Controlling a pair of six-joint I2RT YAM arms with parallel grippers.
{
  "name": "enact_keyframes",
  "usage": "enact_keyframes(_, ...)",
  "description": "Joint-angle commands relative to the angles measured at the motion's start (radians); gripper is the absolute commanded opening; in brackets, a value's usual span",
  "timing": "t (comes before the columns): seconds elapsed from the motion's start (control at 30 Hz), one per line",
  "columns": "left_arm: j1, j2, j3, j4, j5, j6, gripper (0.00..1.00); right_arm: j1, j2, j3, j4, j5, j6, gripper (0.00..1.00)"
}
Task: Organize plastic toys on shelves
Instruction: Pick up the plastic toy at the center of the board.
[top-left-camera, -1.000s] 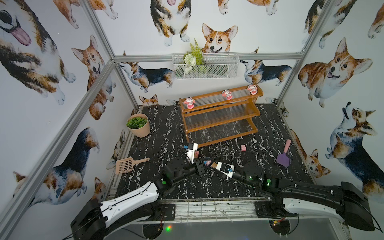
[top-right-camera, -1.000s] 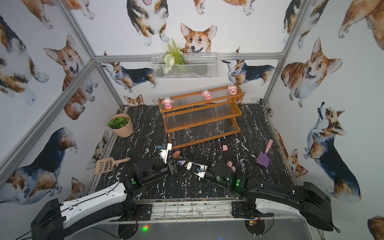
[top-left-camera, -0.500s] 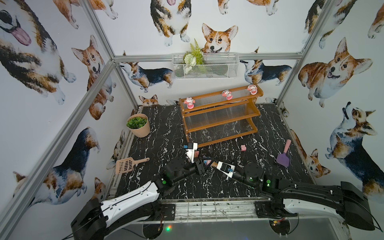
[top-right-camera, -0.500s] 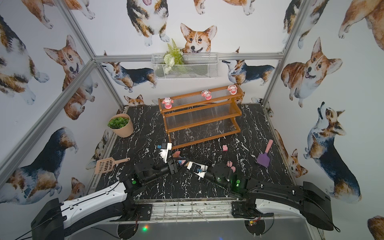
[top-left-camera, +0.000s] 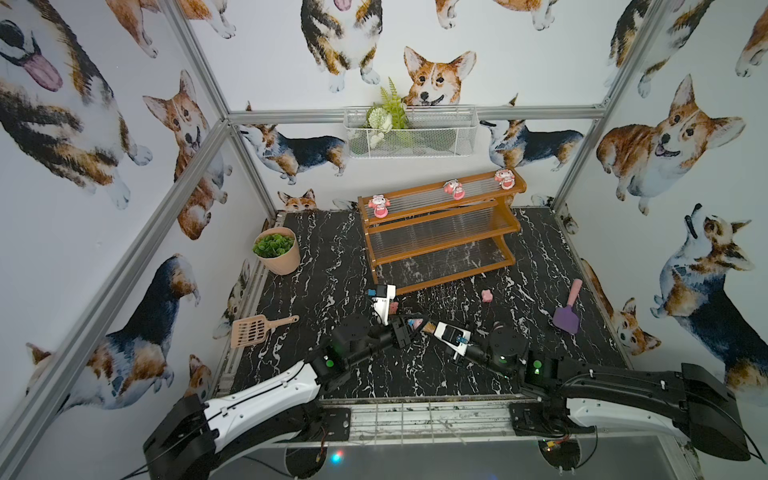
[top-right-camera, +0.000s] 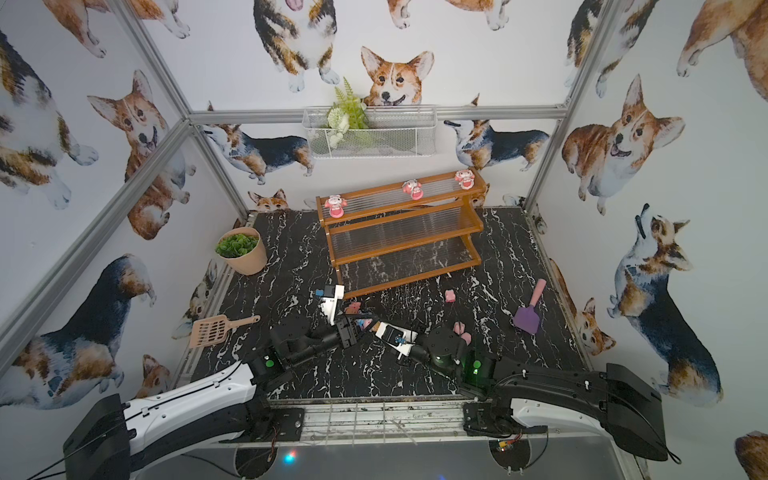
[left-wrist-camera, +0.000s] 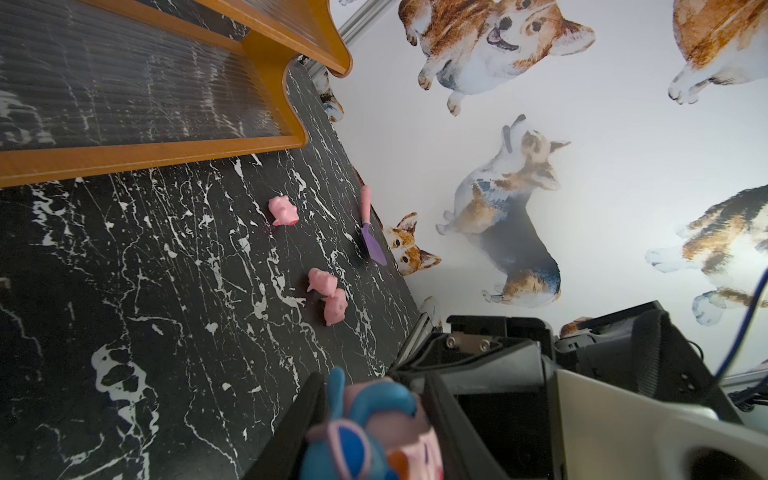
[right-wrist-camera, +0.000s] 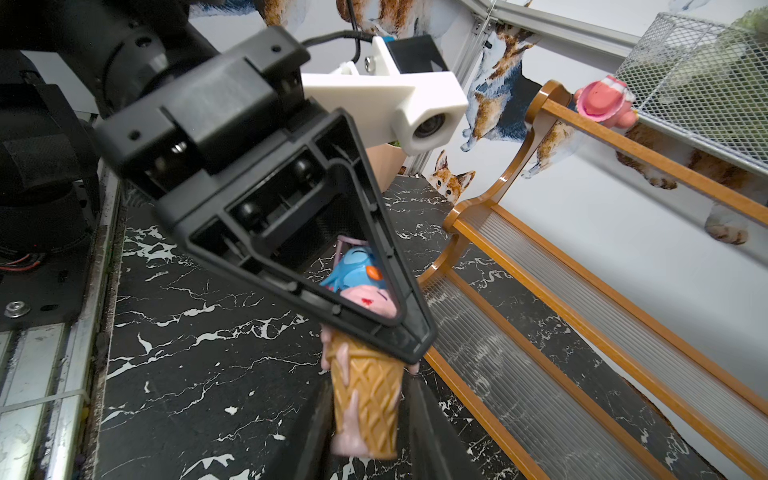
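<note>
In the left claw (left-wrist-camera: 374, 419), the ice-cream cone (right-wrist-camera: 365, 399) points tan end rightward.

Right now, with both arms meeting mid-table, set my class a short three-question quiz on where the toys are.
1. True or false: all three doll figurines stand on the top tier of the shelves.
2. Which toy sits between the fingers of both the left gripper and the right gripper? A) a pink pig B) an ice-cream cone C) a doll figurine
3. In the left wrist view, how many pink pigs lie on the table?

Key: 1 true; 2 B; 3 three.
</note>
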Motion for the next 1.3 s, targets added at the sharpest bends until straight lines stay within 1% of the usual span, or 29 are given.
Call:
enact_keyframes(0.0,0.002,-0.002,0.0,0.029,0.017,-0.007,0.2,-0.002,0.005,0.007,0.033,0.04,0.013,0.34)
enact_keyframes(0.13,0.001,-0.002,-0.001,0.034,0.018,-0.01,0.2,0.001,0.013,0.011,0.035,0.043,0.017,0.31)
enact_keyframes(0.23,0.001,-0.001,-0.004,0.036,0.018,-0.011,0.21,0.001,0.016,0.014,0.036,0.043,0.02,0.22)
enact_keyframes(0.33,0.001,-0.002,-0.009,0.04,0.013,-0.013,0.24,0.002,0.015,0.018,0.033,0.052,0.025,0.15)
enact_keyframes(0.43,0.003,-0.005,-0.012,0.042,0.013,-0.016,0.44,0.001,0.01,0.018,0.029,0.065,0.035,0.13)
enact_keyframes(0.5,0.006,-0.011,-0.013,0.043,0.013,-0.017,0.63,0.001,0.004,0.017,0.024,0.068,0.044,0.11)
enact_keyframes(0.57,0.009,-0.021,-0.018,0.041,0.013,-0.016,0.76,0.0,0.0,0.015,0.021,0.075,0.051,0.1)
enact_keyframes(0.6,0.013,-0.032,-0.021,0.038,0.008,-0.016,0.81,-0.001,-0.002,0.012,0.02,0.079,0.05,0.1)
enact_keyframes(0.67,0.025,-0.062,-0.027,0.018,-0.002,-0.012,0.86,-0.009,-0.01,0.005,0.02,0.083,0.059,0.1)
enact_keyframes(0.8,0.093,-0.161,-0.061,-0.056,-0.026,-0.001,0.87,-0.069,-0.051,-0.012,-0.013,0.043,0.11,0.1)
enact_keyframes(0.9,0.184,-0.251,-0.105,-0.135,-0.034,0.016,0.89,-0.151,-0.096,-0.014,-0.068,-0.011,0.159,0.11)
enact_keyframes(0.93,0.219,-0.272,-0.125,-0.156,-0.03,0.021,0.89,-0.197,-0.109,-0.009,-0.092,-0.04,0.181,0.11)
enact_keyframes(1.0,0.29,-0.279,-0.166,-0.159,0.001,0.02,0.89,-0.281,-0.133,0.003,-0.141,-0.096,0.223,0.11)
enact_keyframes(1.1,0.366,-0.233,-0.219,-0.089,0.071,0.007,0.89,-0.426,-0.147,0.031,-0.197,-0.183,0.28,0.11)
enact_keyframes(1.13,0.382,-0.199,-0.237,-0.051,0.091,0.007,0.89,-0.511,-0.147,0.053,-0.228,-0.233,0.304,0.11)
enact_keyframes(1.23,0.385,-0.136,-0.24,-0.014,0.108,0.03,0.89,-0.682,-0.124,0.108,-0.261,-0.327,0.348,0.12)
enact_keyframes(1.27,0.386,-0.121,-0.237,-0.004,0.116,0.039,0.89,-0.758,-0.1,0.132,-0.26,-0.371,0.366,0.12)
